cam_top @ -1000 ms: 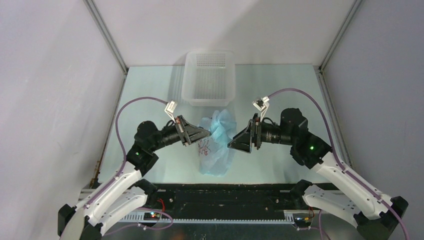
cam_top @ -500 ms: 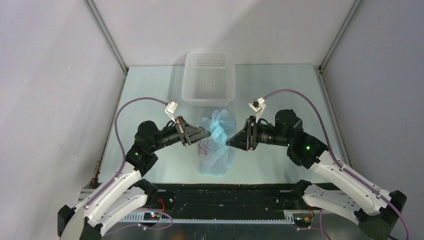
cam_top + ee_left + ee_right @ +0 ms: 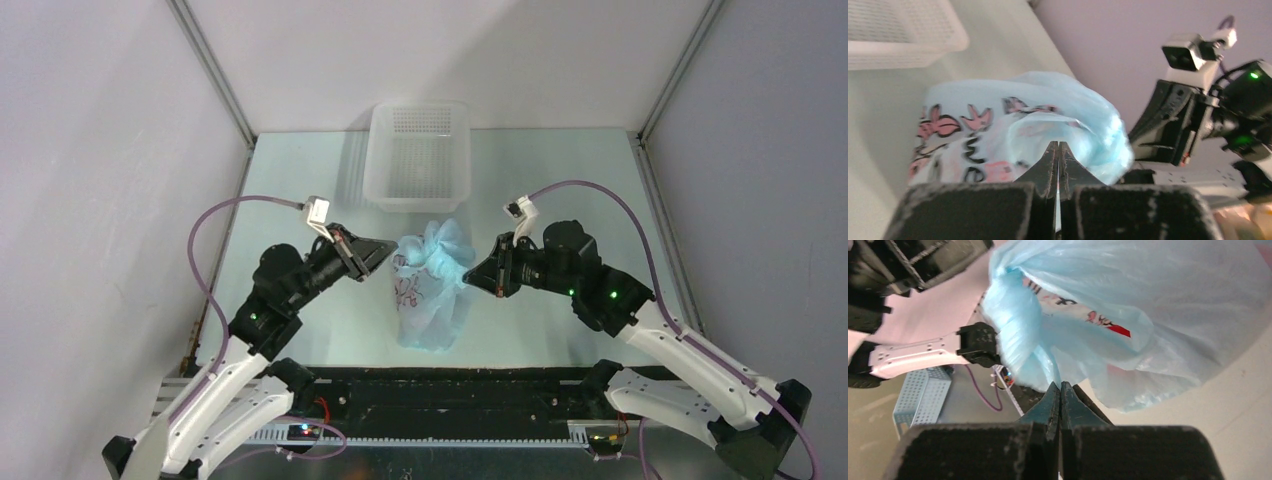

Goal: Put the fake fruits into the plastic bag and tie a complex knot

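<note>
1. Left gripper [image 3: 391, 262]: fingers pressed together on nothing, clear of the bag [image 3: 428, 305], which sits directly ahead of its tips.
2. Right gripper [image 3: 469, 283]: clamped on bag plastic from the opposite side, probably so that its pull tightens the knot [image 3: 442, 240].
3. Fruit: hidden, presumably inside the bag.

no word, brand, label or number can be read in any view. the only print is on the plastic bag [image 3: 973, 125]. in the left wrist view it shows black curly strokes, some loosely letter-like, beside pink star-like shapes outlined in black. in the right wrist view the print is a small black cross-like mark with pink and red patches near it. none of these marks forms letters or digits that can be made out. in the top view the same print appears only as tiny pink and dark squiggles, too small to tell.
</note>
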Tool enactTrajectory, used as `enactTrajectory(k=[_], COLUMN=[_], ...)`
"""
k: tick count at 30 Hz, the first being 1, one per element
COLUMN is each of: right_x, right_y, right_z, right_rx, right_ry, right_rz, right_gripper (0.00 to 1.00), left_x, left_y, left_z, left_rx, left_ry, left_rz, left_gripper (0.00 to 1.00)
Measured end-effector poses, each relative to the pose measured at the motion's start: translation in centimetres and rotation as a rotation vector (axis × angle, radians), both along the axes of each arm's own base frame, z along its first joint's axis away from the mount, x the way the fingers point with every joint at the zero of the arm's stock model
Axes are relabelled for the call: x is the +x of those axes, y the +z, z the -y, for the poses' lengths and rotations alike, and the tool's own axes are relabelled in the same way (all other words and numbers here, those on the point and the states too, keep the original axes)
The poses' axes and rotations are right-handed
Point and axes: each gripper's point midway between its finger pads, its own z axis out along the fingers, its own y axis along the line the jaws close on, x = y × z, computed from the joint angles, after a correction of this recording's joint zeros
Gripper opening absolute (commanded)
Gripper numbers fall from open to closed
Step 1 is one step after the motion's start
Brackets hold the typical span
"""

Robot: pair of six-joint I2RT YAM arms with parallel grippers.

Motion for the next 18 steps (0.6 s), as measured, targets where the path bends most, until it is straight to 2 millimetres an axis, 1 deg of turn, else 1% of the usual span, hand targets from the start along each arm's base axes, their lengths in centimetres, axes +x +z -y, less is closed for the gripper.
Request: enactTrajectory(k=[2, 5, 7, 9, 11, 13, 15, 17, 18], right_x=[0.3, 0.7, 0.8, 0.8, 0.6, 0.6, 0.7, 0.6, 0.6], right_y=[-1.0, -3.1, -4.7, -5.9, -6.6, -6.6, -6.5, -6.4, -6.3], right_z=[0.4, 0.9, 1.3, 1.7, 1.9, 1.9, 1.8, 1.8, 1.8], right_rx=[-0.029, -0.075, -0.112, -0.14, -0.157, -0.156, -0.151, -0.148, -0.146], right_ry=[-0.027, -0.057, -0.076, -0.085, -0.087, -0.085, -0.083, -0.08, -0.08], right_rz=[-0.014, -0.047, -0.073, -0.096, -0.112, -0.112, -0.107, -0.104, -0.103], right_gripper=[0.0, 0.0, 0.0, 0.0, 0.0, 0.0, 0.08, 0.2, 0.24], left_x=[0.9, 2.1, 2.6, 2.8, 2.9, 2.8, 2.6, 2.3, 2.1], left_y=[-0.5, -1.5, -2.0, -2.3, -2.6, -2.5, -2.1, -1.6, -1.3], left_z=[-0.8, -2.0, -2.6, -3.0, -3.1, -2.9, -2.5, -2.1, -2.0], left_rx=[0.03, 0.079, 0.11, 0.133, 0.149, 0.153, 0.148, 0.143, 0.14], left_ry=[0.064, 0.15, 0.19, 0.212, 0.213, 0.198, 0.173, 0.145, 0.133], left_rz=[0.002, 0.0, -0.001, 0.002, 0.004, 0.001, 0.007, 0.019, 0.025], left_gripper=[0.0, 0.0, 0.0, 0.0, 0.0, 0.0, 0.03, 0.07, 0.09])
